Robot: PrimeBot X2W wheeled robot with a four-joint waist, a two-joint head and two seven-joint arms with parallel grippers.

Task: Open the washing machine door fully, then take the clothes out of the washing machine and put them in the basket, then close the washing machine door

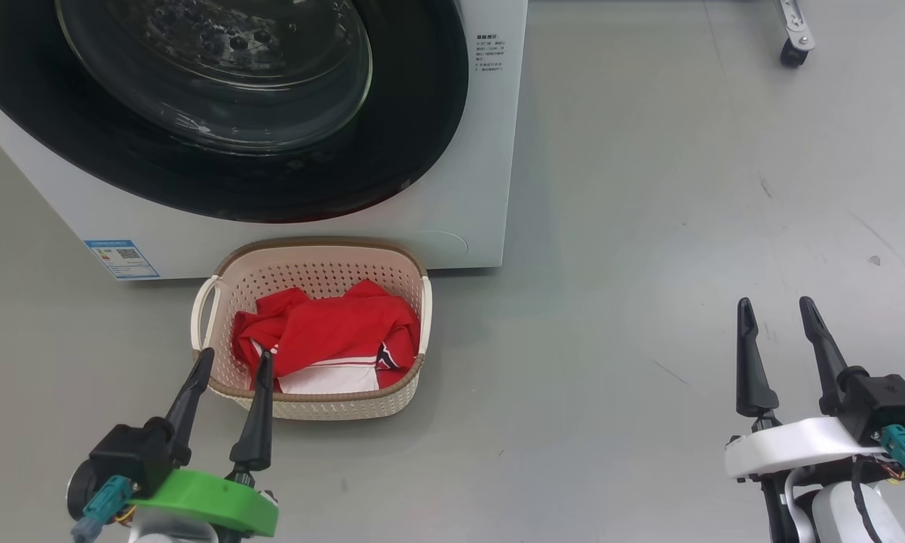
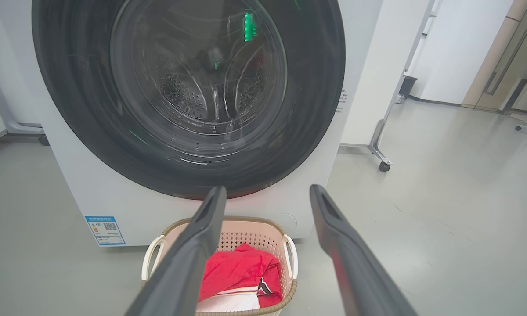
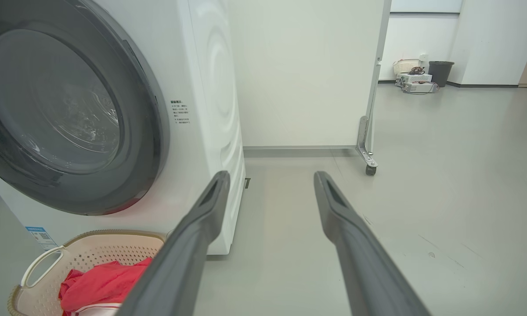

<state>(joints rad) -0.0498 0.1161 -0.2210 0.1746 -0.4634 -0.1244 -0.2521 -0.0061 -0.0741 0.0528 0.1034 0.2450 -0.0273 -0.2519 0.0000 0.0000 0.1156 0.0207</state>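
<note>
Red, white-panelled clothes (image 1: pixel 332 335) in basket (image 1: pixel 317 264)

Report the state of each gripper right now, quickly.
Left gripper: open, holding nothing.
Right gripper: open, holding nothing.

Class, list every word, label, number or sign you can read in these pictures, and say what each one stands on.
Blue sticker, low on the white front of the washing machine: print and a square code, too small to read.
Block of dark print, on the front panel right of the door: too small and blurred to read.
Nothing here can be quoted.
</note>
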